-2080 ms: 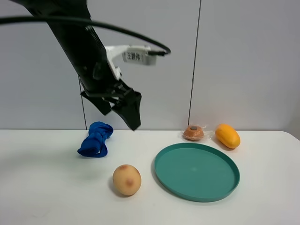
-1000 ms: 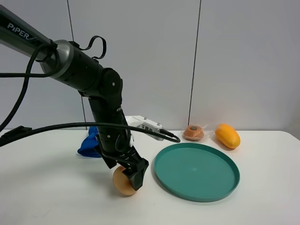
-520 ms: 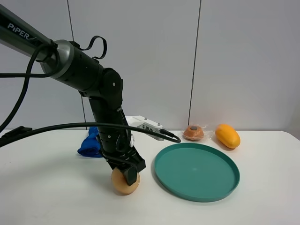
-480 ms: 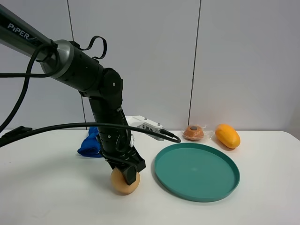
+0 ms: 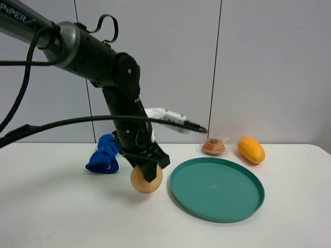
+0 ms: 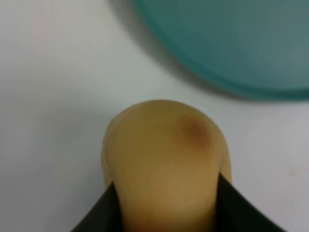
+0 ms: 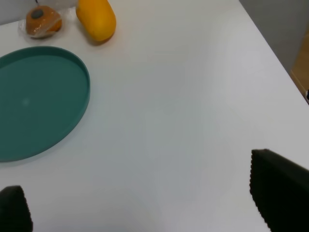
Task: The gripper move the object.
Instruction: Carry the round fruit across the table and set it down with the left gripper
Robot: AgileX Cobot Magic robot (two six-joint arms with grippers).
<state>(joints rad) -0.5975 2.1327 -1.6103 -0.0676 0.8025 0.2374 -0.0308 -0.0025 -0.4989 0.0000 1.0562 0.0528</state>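
The object (image 5: 139, 182) had risen, seemingly off the table (image 5: 62, 217), pinched tight in the left gripper (image 5: 149, 170) beneath the arm (image 5: 88, 49) marked "PiPER".

From where I stand, the left arm (image 5: 77, 46) runs out of the high view at its top left corner, and its cable (image 5: 31, 129) leaves at the left edge. The left gripper (image 5: 150, 169) covers the top of the potato (image 5: 142, 182), and the arm hides one end of the cloth (image 5: 103, 157). The print on the label (image 5: 168, 114) is too small to read.

The left wrist view is all blur. The fingers (image 6: 96, 217) are mere dark wedges cut by the edge, the potato runs off with them, and the plate (image 6: 231, 43) is clipped.

The right gripper (image 7: 145, 198) shows only two dark tips, each cut off. The plate and the fruit (image 7: 96, 19) are clipped there too.
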